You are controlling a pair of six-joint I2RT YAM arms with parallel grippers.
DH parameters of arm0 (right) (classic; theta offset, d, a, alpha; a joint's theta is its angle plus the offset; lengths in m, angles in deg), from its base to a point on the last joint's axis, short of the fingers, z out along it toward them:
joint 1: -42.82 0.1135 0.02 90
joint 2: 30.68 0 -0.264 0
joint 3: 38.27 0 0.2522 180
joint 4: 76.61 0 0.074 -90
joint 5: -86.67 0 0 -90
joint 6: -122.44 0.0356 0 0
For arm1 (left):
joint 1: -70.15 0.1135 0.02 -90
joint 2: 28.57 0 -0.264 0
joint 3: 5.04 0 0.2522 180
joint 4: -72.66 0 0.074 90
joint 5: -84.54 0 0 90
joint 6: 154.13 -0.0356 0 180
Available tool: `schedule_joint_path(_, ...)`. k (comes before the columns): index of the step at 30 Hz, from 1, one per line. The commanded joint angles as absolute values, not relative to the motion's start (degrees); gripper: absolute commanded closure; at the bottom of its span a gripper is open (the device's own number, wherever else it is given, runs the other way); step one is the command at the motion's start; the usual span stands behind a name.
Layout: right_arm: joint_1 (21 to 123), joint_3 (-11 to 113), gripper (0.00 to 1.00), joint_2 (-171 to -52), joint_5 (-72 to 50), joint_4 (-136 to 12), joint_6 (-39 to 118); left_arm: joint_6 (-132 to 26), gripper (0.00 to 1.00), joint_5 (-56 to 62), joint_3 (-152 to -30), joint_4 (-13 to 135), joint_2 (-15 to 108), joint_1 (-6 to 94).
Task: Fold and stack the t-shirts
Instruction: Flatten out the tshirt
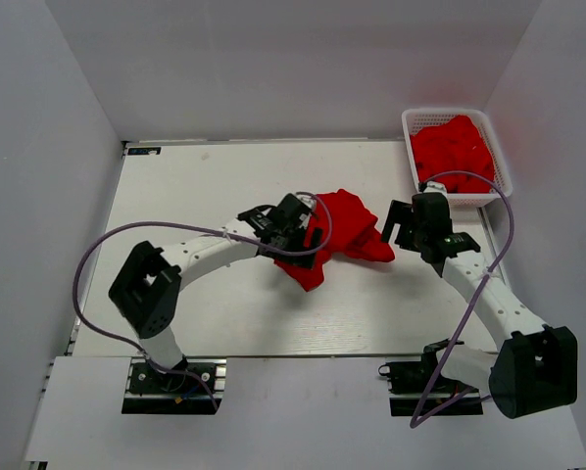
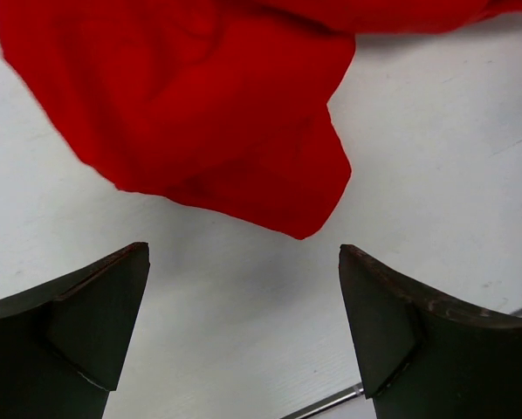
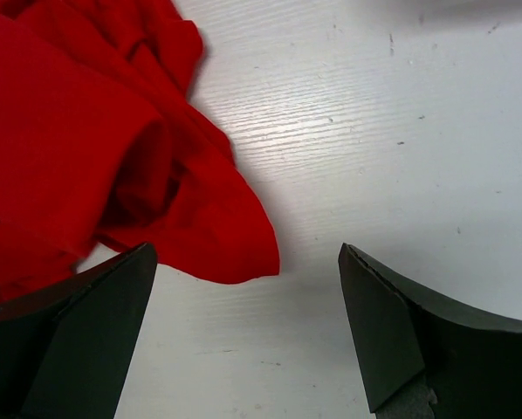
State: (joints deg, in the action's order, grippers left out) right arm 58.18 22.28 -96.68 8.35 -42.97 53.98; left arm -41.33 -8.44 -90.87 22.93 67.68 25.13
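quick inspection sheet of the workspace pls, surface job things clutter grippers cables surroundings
surface: white table, faint scuffs in the wrist views, nothing spilled.
job's things: one red crumpled t-shirt lies unfolded mid-table; more red t-shirts are heaped in the white mesh basket at the far right corner. No folded stack seen.
clutter: nothing seen.
grippers: left gripper open and empty, cloth just ahead of its fingers; right gripper open and empty, cloth edge by its left finger, contact cannot be told.
cables: a purple cable loops along each arm, clear of the cloth.
surroundings: plain white walls on three sides.
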Motion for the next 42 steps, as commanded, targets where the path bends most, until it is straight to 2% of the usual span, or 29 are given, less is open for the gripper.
schedule_joint_path(1, 57.85, 21.64, 0.10, -94.76, 12.31, -43.33, 56.17, -39.44, 0.00, -11.61, -93.42, 20.93, 71.27, 22.87)
schedule_joint_path(9, 57.85, 22.61, 0.10, -94.75, 15.03, -42.72, 57.49, -34.44, 0.00, -14.33, -94.03, 22.15, 76.37, 19.00)
schedule_joint_path(21, 57.85, 22.08, 0.10, -94.05, 15.56, -42.10, 57.84, -31.97, 0.00, -15.48, -92.80, 26.20, 78.04, 18.99)
schedule_joint_path(25, 57.68, 22.08, 0.10, -94.05, 16.09, -42.02, 58.28, -31.97, 0.08, -17.24, -92.27, 26.20, 79.26, 18.99)
schedule_joint_path(30, 57.77, 21.99, 0.10, -94.14, 16.62, -41.93, 58.54, -31.97, 0.10, -17.76, -92.88, 26.20, 80.67, 18.47)
schedule_joint_path(35, 57.51, 21.99, 0.10, -93.88, 18.02, -40.97, 59.07, -32.49, 0.21, -20.31, -95.00, 24.27, 83.22, 17.94)
schedule_joint_path(36, 57.68, 22.43, 0.10, -93.79, 19.07, -40.87, 59.07, -32.49, 0.29, -21.44, -95.78, 23.49, 84.01, 17.94)
schedule_joint_path(39, 57.68, 23.22, 0.10, -93.44, 20.74, -40.08, 59.24, -33.02, 0.42, -21.45, -96.49, 22.77, 84.81, 17.41)
schedule_joint_path(40, 57.68, 23.31, 0.10, -93.26, 20.84, -40.00, 59.33, -33.02, 0.53, -21.45, -96.49, 22.77, 85.42, 17.41)
schedule_joint_path(42, 57.68, 23.22, 0.10, -92.56, 20.84, -40.08, 59.60, -33.02, 0.66, -20.93, -96.49, 22.77, 85.42, 17.41)
